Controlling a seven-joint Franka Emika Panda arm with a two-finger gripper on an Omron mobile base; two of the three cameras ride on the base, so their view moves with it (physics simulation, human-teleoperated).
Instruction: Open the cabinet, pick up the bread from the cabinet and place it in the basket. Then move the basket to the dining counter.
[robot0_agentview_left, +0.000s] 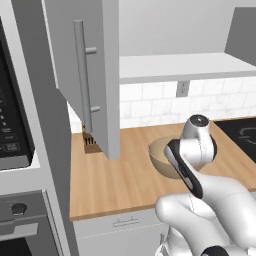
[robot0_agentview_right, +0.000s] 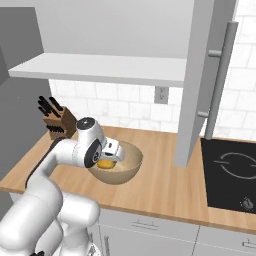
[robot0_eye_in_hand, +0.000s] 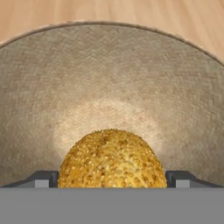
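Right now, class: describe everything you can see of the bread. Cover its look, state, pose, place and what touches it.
The bread is a small, round, golden-brown bun with a rough, grainy crust and a domed top. It lies inside the tan woven basket, which stands on the wooden worktop. The pincer grips it with its jaws closed on it, one dark tip on each side. The tips touch the crust.
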